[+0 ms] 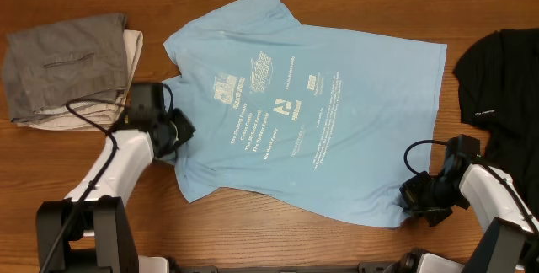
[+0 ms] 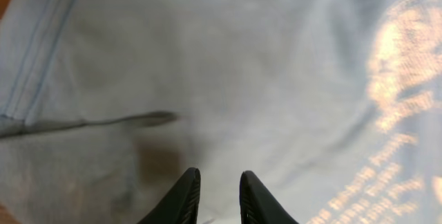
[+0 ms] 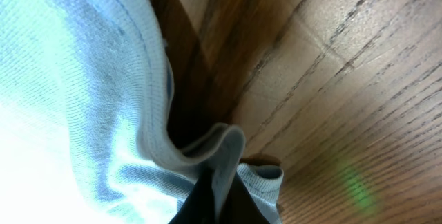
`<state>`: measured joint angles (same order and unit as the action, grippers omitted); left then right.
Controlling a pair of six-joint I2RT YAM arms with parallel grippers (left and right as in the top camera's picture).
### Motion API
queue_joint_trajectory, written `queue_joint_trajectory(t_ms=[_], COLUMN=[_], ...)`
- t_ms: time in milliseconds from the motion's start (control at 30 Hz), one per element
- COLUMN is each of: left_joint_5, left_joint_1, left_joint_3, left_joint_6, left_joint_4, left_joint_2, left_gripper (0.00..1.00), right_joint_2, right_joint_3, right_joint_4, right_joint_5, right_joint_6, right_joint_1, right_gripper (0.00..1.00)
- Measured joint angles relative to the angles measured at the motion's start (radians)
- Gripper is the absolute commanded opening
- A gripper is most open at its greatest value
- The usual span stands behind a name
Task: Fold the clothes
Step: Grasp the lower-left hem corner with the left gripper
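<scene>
The clothes, a light blue T-shirt (image 1: 337, 163), lie spread flat across the wooden table with the white printed text facing up. My left gripper (image 1: 180, 130) is over the shirt's left edge. In the left wrist view its fingertips (image 2: 219, 175) stand a little apart just above the fabric (image 2: 242, 58), with nothing between them. My right gripper (image 1: 418, 197) sits at the shirt's lower right corner. The right wrist view shows this gripper (image 3: 219, 173) shut on the stitched hem (image 3: 228, 144), which bunches up between the fingers.
A folded grey garment (image 1: 67, 62) lies on a beige one (image 1: 133, 50) at the table's upper left. A black garment (image 1: 505, 71) lies at the right edge. Bare wood (image 1: 253, 239) shows along the front.
</scene>
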<state>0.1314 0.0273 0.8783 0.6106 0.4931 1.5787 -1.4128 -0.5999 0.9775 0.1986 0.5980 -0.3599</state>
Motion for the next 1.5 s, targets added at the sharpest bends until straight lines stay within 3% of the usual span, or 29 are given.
queue_joint_trajectory(t_ms=[100, 233, 333, 467, 633, 900, 1067, 1200, 1400, 1500], left_joint_5=[0.006, -0.013, -0.019, -0.023, -0.023, -0.009, -0.008, -0.008, -0.019, -0.035], left_joint_1=[-0.002, -0.002, -0.002, -0.002, -0.002, -0.002, -0.002, -0.002, -0.002, -0.002], left_joint_3=[0.161, 0.357, 0.39, 0.338, 0.162, -0.032, -0.075, -0.085, -0.108, -0.114], left_joint_6=[-0.042, -0.072, -0.084, -0.1, -0.137, -0.177, -0.182, -0.191, -0.196, -0.196], left_joint_4=[0.198, 0.489, 0.64, 0.756, 0.688, 0.476, 0.409, 0.37, 0.332, 0.321], left_joint_2=[0.001, -0.001, -0.005, -0.005, -0.005, -0.004, -0.004, -0.004, -0.004, -0.004], left_gripper=[0.13, 0.17, 0.18, 0.27, 0.39, 0.43, 0.35, 0.44, 0.41, 0.31], right_joint_2=[0.0, 0.0, 0.0, 0.0, 0.0, 0.0, 0.0, 0.0, 0.0, 0.0], right_joint_3=[0.0, 0.0, 0.0, 0.0, 0.0, 0.0, 0.0, 0.0, 0.0, 0.0], right_joint_4=[0.0, 0.0, 0.0, 0.0, 0.0, 0.0, 0.0, 0.0, 0.0, 0.0], right_joint_5=[0.0, 0.0, 0.0, 0.0, 0.0, 0.0, 0.0, 0.0, 0.0, 0.0], right_joint_6=[0.0, 0.0, 0.0, 0.0, 0.0, 0.0, 0.0, 0.0, 0.0, 0.0], right_joint_1=[0.0, 0.0, 0.0, 0.0, 0.0, 0.0, 0.0, 0.0, 0.0, 0.0], right_gripper=[0.05, 0.05, 0.05, 0.05, 0.05, 0.05, 0.05, 0.05, 0.05, 0.05])
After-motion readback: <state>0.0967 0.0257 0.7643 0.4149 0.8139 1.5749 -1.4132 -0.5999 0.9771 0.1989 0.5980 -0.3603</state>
